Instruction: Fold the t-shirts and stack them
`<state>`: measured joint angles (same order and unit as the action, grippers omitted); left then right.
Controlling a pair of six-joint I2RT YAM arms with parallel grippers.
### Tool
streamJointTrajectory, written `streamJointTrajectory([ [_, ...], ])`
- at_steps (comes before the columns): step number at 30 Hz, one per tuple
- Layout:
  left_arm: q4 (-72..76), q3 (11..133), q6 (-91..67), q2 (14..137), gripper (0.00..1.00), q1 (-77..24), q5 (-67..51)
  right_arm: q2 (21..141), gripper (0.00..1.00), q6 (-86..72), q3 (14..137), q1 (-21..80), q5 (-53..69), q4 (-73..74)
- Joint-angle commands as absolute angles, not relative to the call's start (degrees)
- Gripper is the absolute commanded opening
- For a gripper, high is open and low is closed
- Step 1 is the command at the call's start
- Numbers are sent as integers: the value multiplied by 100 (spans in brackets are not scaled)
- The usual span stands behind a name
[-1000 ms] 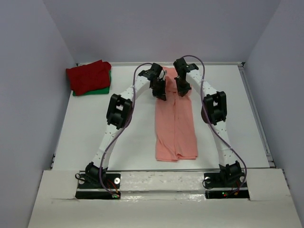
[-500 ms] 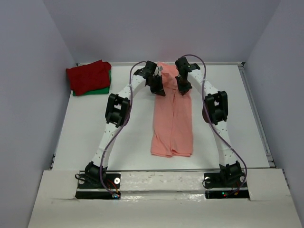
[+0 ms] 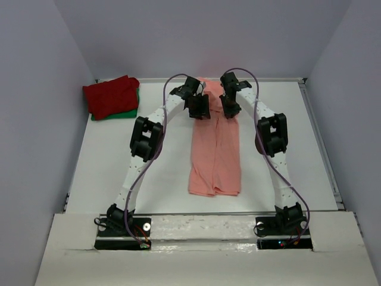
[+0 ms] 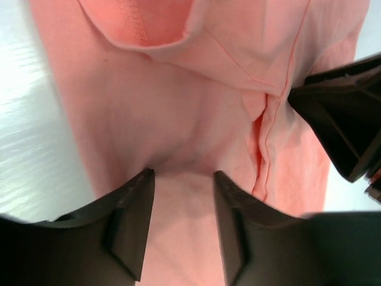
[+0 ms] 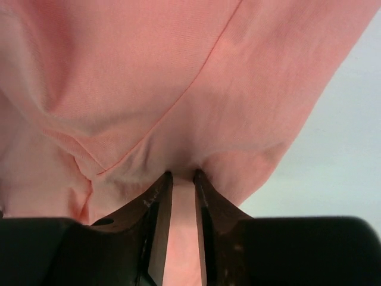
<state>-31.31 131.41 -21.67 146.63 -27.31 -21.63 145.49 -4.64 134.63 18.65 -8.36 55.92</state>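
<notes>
Left gripper (image 4: 181, 173): I read its jaws as well apart, gripping nothing; the salmon-pink t-shirt (image 3: 215, 155) lies directly under the fingertips. Right gripper (image 5: 181, 174): jaws parted by a narrow slit, cloth puckered at their tips; from both grippers the shirt runs back toward the bases as a long strip. The dark red t-shirt (image 3: 110, 95) rests on the green t-shirt (image 3: 124, 114), well off to the left gripper's left.

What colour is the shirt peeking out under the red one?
The bottom t-shirt is green; the top view shows it best.
</notes>
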Motion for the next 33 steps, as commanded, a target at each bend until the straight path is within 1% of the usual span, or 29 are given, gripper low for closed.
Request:
streamJointTrajectory([
  [1, -2762, 12693, -1846, 13475, 69, -2900, -1294, 14124, 36, -185, 13175, 1811, -773, 5159],
  [2, -2655, 12456, -1828, 13317, 79, -2918, -1188, 14020, 38, -150, 13157, 1811, -808, 5150],
  [5, -2295, 12217, -1767, 12737, 88, -2927, -1116, 13800, 42, -132, 13122, 1811, -975, 5124],
  [7, -2224, 12147, -1636, 12341, 89, -2979, -907, 13396, 43, -123, 12982, 1811, -1220, 5115],
  [8, -2206, 12129, -1600, 12209, 91, -2988, -836, 13229, 44, -114, 12912, 1880, -1291, 5089],
  [12, -2355, 12068, -1424, 11594, 92, -3032, -528, 12324, 47, -184, 12578, 1995, -1643, 5203],
  [13, -2399, 11980, -1372, 11297, 92, -3050, -458, 11844, 47, -237, 12412, 2082, -1713, 5203],
  [15, -2452, 11543, -1222, 10953, 92, -3059, -343, 11332, 47, -630, 11841, 2161, -1662, 5255],
  [16, -2591, 11375, -1204, 10603, 92, -3059, -238, 10798, 47, -807, 11595, 2162, -1539, 5317],
  [18, -2811, 10815, -1370, 10276, 92, -3041, -193, 10146, 47, -1333, 10394, 2162, -1153, 5222],
  [19, -3161, 10619, -1423, 10039, 92, -3041, -289, 9786, 47, -1449, 9849, 2162, -951, 4907],
  [20, -3277, 10382, -1459, 9898, 91, -3041, -508, 9426, 47, -1546, 9304, 2162, -488, 4739],
  [21, -3304, 9693, -1485, 9749, 91, -3032, -771, 8726, 47, -1616, 8290, 2162, -249, 4589],
  [22, -3226, 9251, -1546, 9399, 91, -3006, -1226, 8379, 47, -1835, 7810, 2162, -55, 4309],
  [23, -3121, 8385, -1625, 9204, 92, -2997, -1448, 7750, 49, -1959, 7370, 2162, 643, 4176],
  [24, -2990, 8028, -1730, 8837, 92, -2980, -1703, 7456, 49, -2177, 6643, 2162, 981, 3931],
  [25, -2753, 7685, -1784, 8659, 93, -2910, -2079, 7183, 49, -2336, 6357, 2162, 1245, 3885],
  [26, -2603, 7029, -1871, 8466, 95, -2857, -2248, 6911, 50, -2512, 6093, 2162, 1640, 3815],
  [27, -2410, 6692, -1976, 8107, 96, -2796, -2494, 6386, 50, -2792, 5604, 2162, 1774, 3667],
  [28, -1982, 6358, -2186, 7956, 96, -2734, -3105, 6155, 50, -2908, 5416, 2162, 1906, 3648],
  [29, -1812, 5815, -2284, 7824, 96, -2620, -3320, 5952, 50, -2987, 5249, 2162, 2038, 3656],
  [33, -1161, 4855, -2750, 7427, 96, -2593, -3813, 5239, 50, -3365, 4598, 2162, 1908, 3867],
])
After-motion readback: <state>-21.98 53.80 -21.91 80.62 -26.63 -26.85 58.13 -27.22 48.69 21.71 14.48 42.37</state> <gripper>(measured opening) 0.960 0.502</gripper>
